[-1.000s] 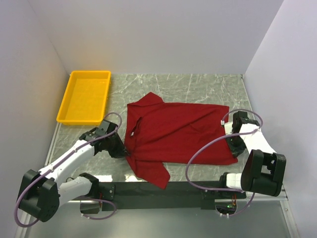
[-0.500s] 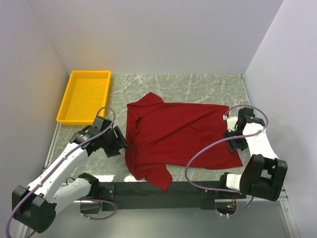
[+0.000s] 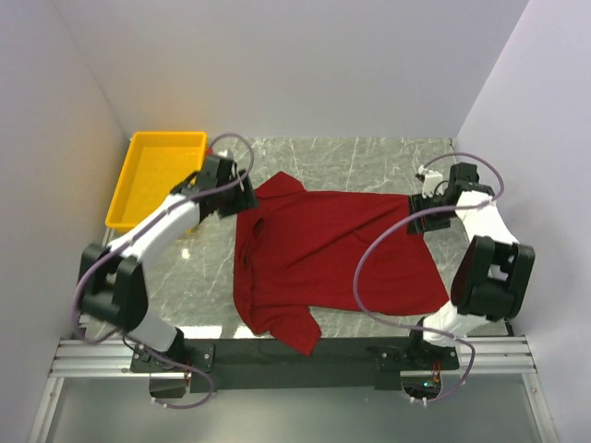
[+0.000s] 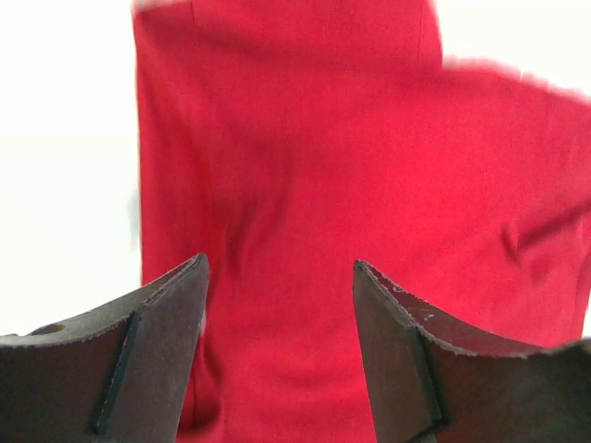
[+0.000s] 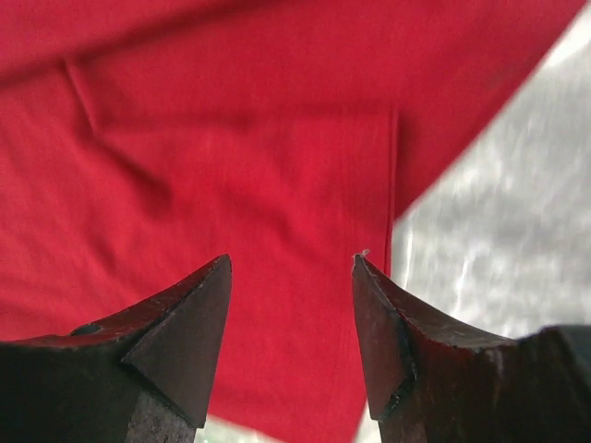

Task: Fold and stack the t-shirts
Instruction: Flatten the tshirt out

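From my seat: yellow plastic tray (image 3: pixel 157 175) sits far left on the grey marbled worktop (image 3: pixel 369 157). Left gripper (image 3: pixel 242 192) hangs spread open over the far sleeve of the dark red cloth t-shirt (image 3: pixel 323 258) (lying mid-worktop, slightly rumpled). Right gripper (image 3: pixel 420 201) is spread too, over its far right corner.

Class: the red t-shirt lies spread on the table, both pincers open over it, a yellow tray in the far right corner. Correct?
No. The top external view shows the yellow tray in the far left corner. The red t-shirt, left pincer and right pincer are as stated.
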Robot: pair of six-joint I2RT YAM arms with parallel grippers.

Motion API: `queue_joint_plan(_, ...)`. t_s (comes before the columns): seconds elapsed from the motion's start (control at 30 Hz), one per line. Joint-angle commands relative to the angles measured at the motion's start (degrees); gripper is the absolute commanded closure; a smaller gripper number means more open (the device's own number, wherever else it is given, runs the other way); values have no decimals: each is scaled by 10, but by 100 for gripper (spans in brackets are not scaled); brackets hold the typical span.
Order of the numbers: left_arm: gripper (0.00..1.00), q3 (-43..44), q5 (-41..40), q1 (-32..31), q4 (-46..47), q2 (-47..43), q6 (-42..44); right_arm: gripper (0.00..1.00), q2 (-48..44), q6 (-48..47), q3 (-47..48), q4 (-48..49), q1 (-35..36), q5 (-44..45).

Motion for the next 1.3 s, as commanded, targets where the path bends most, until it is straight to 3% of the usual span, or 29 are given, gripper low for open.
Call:
queue_joint_plan(0.0,32,97,-21,38,46,66,48,38,33,60,49,61,-2,-49)
queue_joint_plan(0.17,37,184,21,62,34,186,41,39,62,87,87,85,-2,-45)
queue_joint_plan(0.3,40,256,3,65,7,266,59,39,80,90,107,93,-2,-40)
queue_joint_plan(0.67,43,347,-14,76,-32,351,141,39,146,68,174,57,-3,-59)
queue_joint_plan(0.97,46,366,-3,75,-50,366,321,39,169,65,206,38,-3,-65)
queue_joint_plan(1.27,44,238,31,64,81,295,528,39,173,68,204,34,-3,-66)
